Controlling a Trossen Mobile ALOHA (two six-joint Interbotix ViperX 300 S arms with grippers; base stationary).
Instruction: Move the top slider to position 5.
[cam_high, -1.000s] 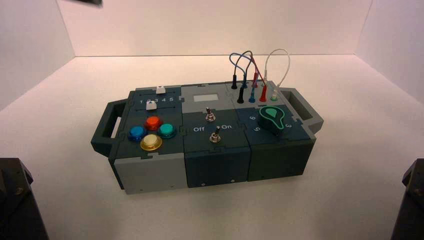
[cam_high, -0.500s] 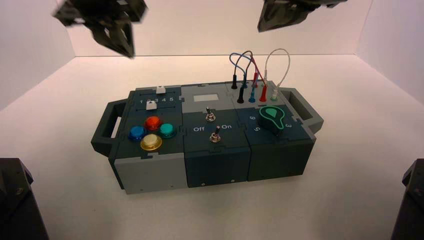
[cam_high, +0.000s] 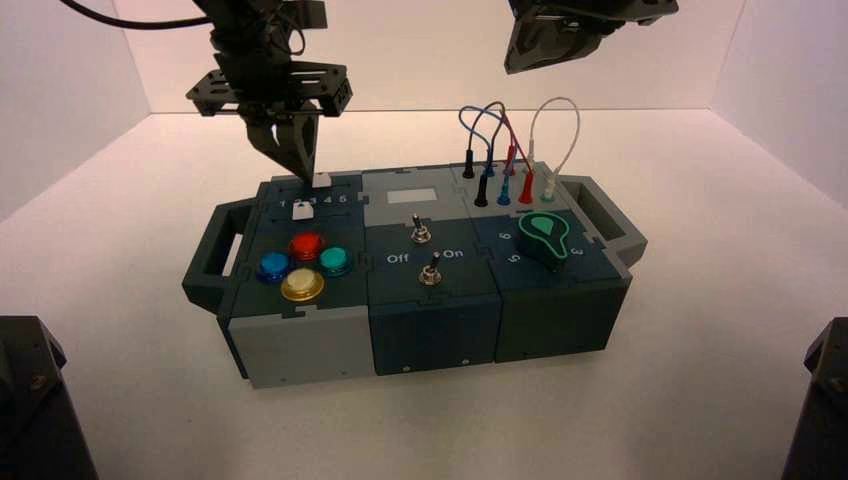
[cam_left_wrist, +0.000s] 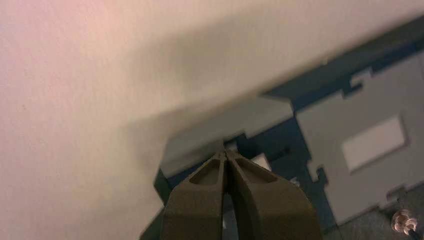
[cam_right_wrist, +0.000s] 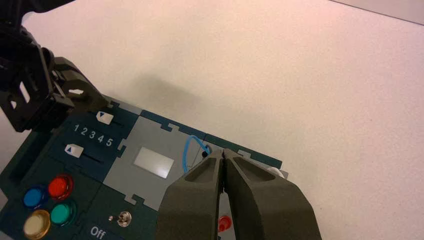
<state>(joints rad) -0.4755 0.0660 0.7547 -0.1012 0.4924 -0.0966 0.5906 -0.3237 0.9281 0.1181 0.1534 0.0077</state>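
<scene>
The top slider (cam_high: 321, 180) is a tiny white cube knob on the dark box's back left corner. It also shows in the right wrist view (cam_right_wrist: 104, 117), above the printed row 1 2 3 4 5, whose last numeral is position 5 (cam_right_wrist: 109, 142). My left gripper (cam_high: 301, 165) is shut and points down, its tips just left of and slightly behind the knob. I cannot tell whether they touch it. In the left wrist view (cam_left_wrist: 226, 152) the knob (cam_left_wrist: 262, 161) peeks out beside the fingers. My right gripper (cam_high: 560, 35) is shut, high above the wires.
A second white slider knob (cam_high: 301, 209) sits in front of the top one. Red, blue, green and yellow buttons (cam_high: 306, 245), two toggle switches (cam_high: 421, 233), a green dial (cam_high: 545, 235) and looped wires (cam_high: 505, 130) fill the box top. The box has side handles (cam_high: 210, 250).
My left gripper has come down from the upper left to the box's back left corner, beside the top slider knob. My right gripper has entered at the top and holds there.
</scene>
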